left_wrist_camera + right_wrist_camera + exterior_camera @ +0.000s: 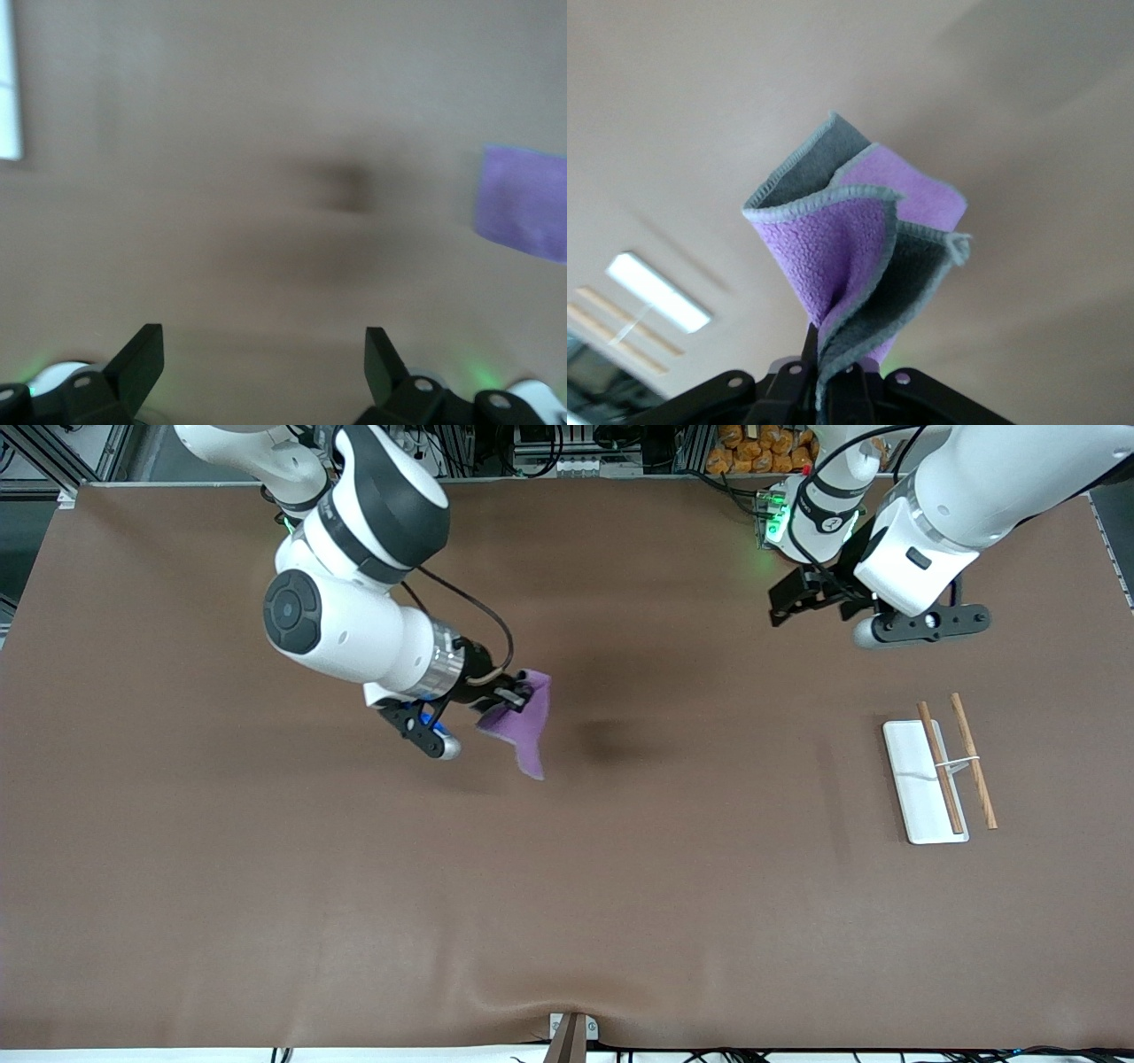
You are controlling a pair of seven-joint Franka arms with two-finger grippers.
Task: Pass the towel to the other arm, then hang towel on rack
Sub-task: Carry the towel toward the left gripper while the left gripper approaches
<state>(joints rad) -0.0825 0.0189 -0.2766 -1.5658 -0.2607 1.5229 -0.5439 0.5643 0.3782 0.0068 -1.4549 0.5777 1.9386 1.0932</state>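
Observation:
My right gripper (516, 696) is shut on the towel (524, 724), a purple cloth with a grey underside, and holds it up over the middle of the table. In the right wrist view the towel (852, 237) fans out in folds from the pinched jaws of the right gripper (829, 374). The rack (912, 781), a white base with two brown rods (941, 779), stands upright toward the left arm's end of the table. My left gripper (811, 607) hovers open over bare table, farther from the front camera than the rack. Nothing lies between the jaws of the left gripper (263, 359), and the towel (523, 204) shows far off.
The brown table cover (567, 886) spreads wide around both arms. A dark shadow (611, 740) falls on it beside the towel. A small bracket (571, 1032) sits at the table edge nearest the front camera. The rack base (657, 290) also shows in the right wrist view.

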